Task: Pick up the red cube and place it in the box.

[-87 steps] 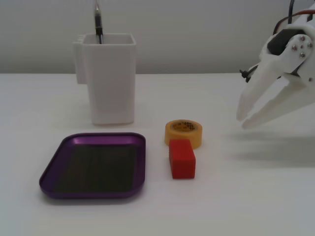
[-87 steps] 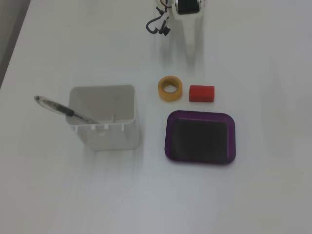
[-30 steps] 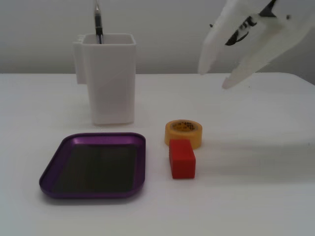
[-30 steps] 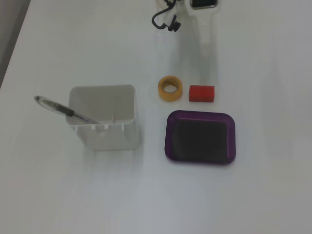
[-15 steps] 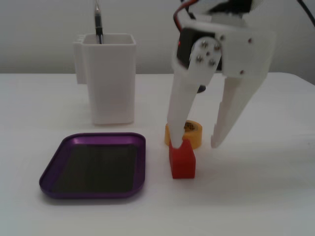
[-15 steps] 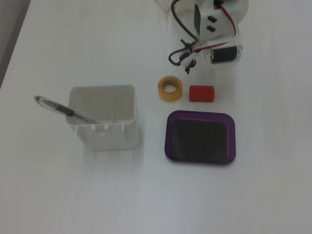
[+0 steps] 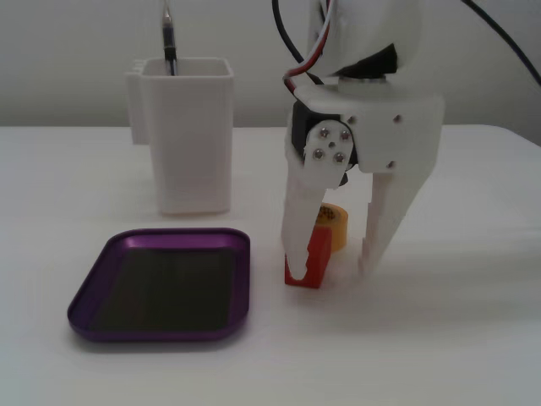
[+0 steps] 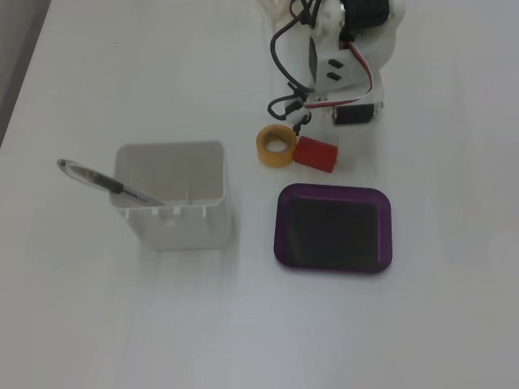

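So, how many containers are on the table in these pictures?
2. The white container with a pen stands left in the overhead-like fixed view; the purple box lies right of it, near the red cube. None seems hidden.

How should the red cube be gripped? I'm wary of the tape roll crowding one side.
Judging by its pose, pinch the red cube across its two long side faces, coming straight down from above. It lies flat, the yellow tape roll sits beside one short end, and the end effector is already open, one finger low in front of it.
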You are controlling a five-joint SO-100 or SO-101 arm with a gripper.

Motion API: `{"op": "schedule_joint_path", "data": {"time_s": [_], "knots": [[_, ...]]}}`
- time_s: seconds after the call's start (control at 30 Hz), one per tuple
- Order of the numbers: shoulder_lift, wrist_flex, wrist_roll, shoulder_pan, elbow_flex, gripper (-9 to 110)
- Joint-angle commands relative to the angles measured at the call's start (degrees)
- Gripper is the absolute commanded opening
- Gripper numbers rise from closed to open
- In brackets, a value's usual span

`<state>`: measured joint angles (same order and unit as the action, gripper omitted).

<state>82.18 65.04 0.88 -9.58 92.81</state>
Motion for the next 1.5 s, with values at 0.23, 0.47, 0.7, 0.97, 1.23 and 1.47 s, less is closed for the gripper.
{"op": "schedule_joint_path", "data": {"time_s": [0.23, 0.47, 0.7, 0.97, 1.23, 1.47], "knots": [[0.09, 9.4, -1.85, 0.53, -17.31, 16], [-0.18, 9.67, -3.43, 3.87, -17.67, 16], [-0.18, 13.89, -15.12, 7.65, -17.58, 16], [0.53, 12.04, -17.84, 5.1, -7.03, 16], [0.53, 7.47, -17.93, 4.92, -2.81, 21], [0.79, 8.09, -17.84, 4.39, -3.69, 21]]}}
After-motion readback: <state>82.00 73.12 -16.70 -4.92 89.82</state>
